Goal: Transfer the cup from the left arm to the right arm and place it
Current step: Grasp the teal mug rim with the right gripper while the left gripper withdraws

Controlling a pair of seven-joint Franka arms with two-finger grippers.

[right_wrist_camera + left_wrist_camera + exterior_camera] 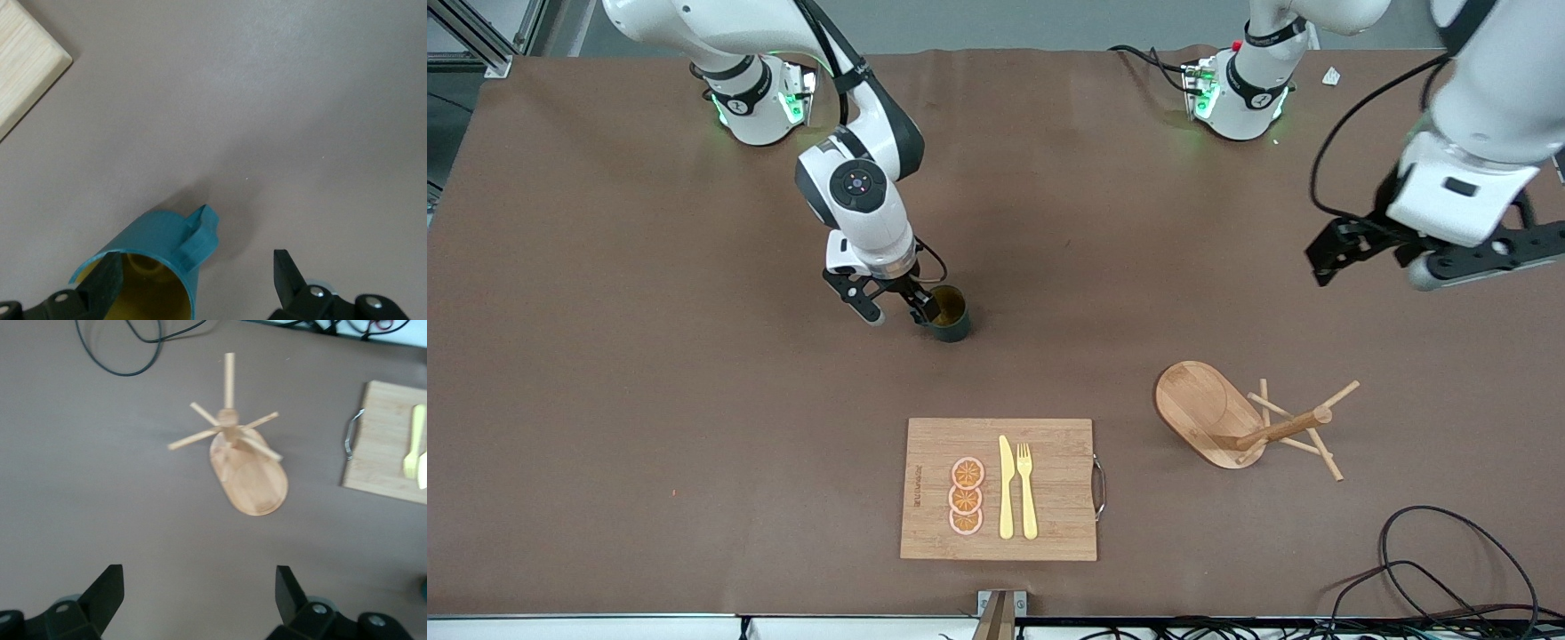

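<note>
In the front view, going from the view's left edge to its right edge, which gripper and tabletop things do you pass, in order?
right gripper → cup → cutting board → peg rack → left gripper

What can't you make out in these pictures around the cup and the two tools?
- Cup base: front view, hidden by its own wall; right wrist view, cut off by the edge.
- Contact between right tool and cup: front view, too small to tell; one finger covers the rim.
- Left tool, open over bare table: its far finger is hidden by the arm in the front view.
- Cutting board engraving: too small.
</note>
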